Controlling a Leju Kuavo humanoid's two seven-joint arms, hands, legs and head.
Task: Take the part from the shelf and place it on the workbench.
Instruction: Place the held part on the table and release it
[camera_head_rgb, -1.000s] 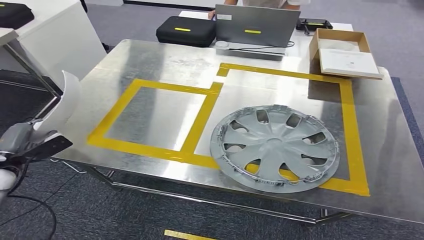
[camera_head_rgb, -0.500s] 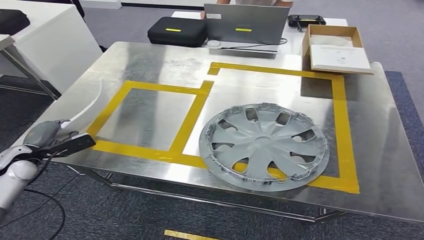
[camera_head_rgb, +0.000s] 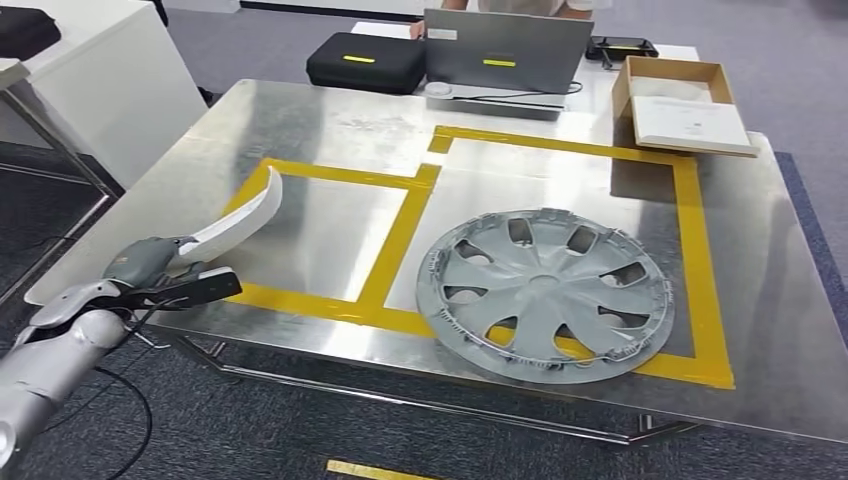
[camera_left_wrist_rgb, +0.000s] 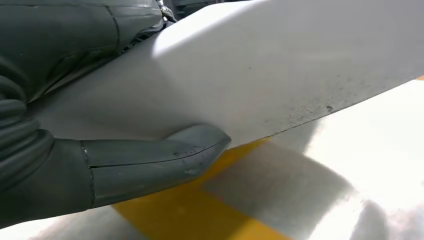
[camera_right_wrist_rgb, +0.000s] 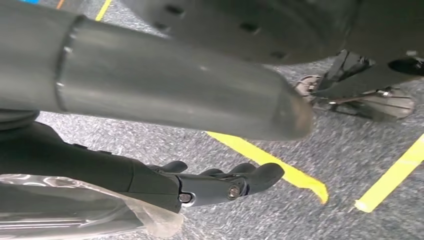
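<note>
The left robot hand (camera_head_rgb: 160, 268) grips one end of the white curved part (camera_head_rgb: 240, 215), at the lower left of the head frame; in the left wrist view its thumb (camera_left_wrist_rgb: 155, 162) presses against the part's (camera_left_wrist_rgb: 260, 70) underside. The part slants up and right, its free end over the yellow tape (camera_head_rgb: 400, 215) outline on the left of the counter (camera_head_rgb: 330, 120), seemingly above the metal, not resting on it. The right robot hand (camera_right_wrist_rgb: 220, 185) hangs over the floor, holding nothing, fingers lightly curled and apart. To finish well, the left arm should probably carry the part further inside the tape rectangle, lower it flat until it is supported, then let go, staying clear of the hubcap (camera_head_rgb: 545, 295) at centre right.
</note>
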